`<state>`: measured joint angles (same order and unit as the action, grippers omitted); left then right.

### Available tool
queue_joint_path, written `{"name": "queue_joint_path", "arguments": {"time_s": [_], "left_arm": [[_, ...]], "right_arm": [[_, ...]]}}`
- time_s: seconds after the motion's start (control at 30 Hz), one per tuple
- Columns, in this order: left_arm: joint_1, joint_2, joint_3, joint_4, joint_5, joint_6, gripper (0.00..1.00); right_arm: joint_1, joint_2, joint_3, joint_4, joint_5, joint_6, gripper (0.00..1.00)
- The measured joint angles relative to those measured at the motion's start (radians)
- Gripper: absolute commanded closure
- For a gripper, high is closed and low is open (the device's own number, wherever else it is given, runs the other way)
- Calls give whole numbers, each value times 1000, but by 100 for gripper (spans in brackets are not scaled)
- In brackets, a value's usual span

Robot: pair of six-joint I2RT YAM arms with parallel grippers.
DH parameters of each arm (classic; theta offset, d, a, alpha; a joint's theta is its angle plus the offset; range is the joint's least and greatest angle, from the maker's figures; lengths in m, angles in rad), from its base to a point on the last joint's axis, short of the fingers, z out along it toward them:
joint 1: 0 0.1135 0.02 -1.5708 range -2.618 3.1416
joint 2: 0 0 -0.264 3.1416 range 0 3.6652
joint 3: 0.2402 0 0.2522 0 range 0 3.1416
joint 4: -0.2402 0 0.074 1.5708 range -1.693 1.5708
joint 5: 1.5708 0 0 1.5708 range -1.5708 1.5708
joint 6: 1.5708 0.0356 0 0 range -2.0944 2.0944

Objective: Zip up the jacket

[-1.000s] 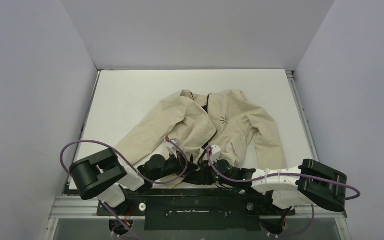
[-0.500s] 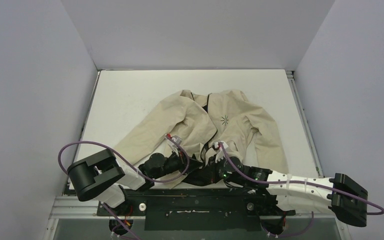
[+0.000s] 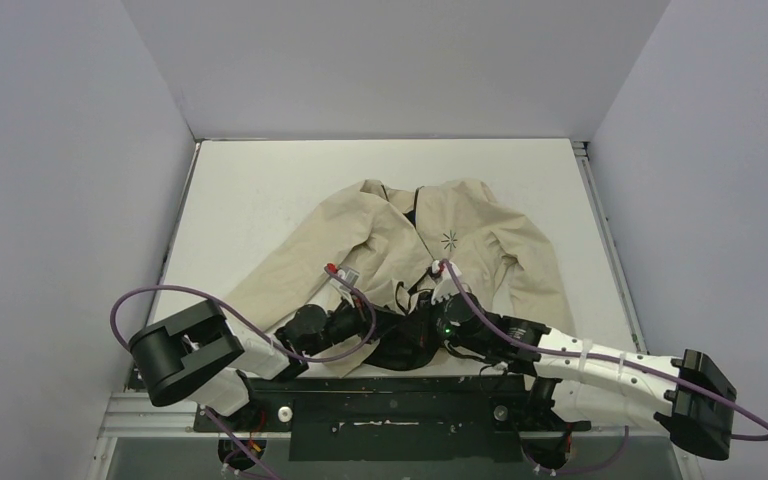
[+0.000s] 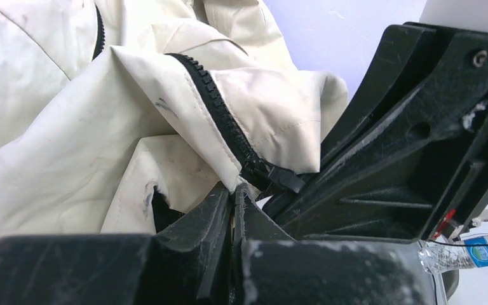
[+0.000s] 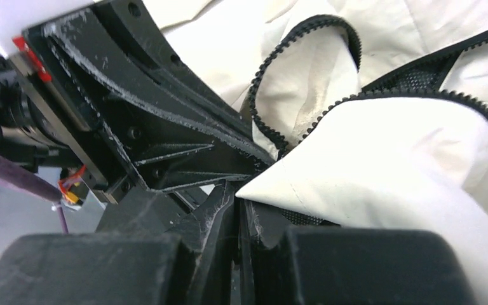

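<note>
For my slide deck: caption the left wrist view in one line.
Closed left gripper pinches the beige jacket at its hem, just below the bottom end of the dark zipper.

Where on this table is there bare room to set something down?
The widest bare table is the far strip between the jacket collar and the back wall, including both far corners. A narrow strip runs along the right edge. Crowded: the near middle, where left claw and right claw pinch the hem.
</note>
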<state>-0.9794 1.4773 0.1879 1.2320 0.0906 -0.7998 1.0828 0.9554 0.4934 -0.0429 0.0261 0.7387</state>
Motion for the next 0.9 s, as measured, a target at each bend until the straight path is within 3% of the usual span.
{"name": "queue_joint_path", "arguments": {"time_s": [0.73,0.9], "left_arm": [[-11,-36,14,-69,-79,52,100],[-16,-41,15,-75,-93,52,100]], "right_arm": [[-185,92,66,8,-166,201,100],[-193,100,89,-27,-184,183,88]]}}
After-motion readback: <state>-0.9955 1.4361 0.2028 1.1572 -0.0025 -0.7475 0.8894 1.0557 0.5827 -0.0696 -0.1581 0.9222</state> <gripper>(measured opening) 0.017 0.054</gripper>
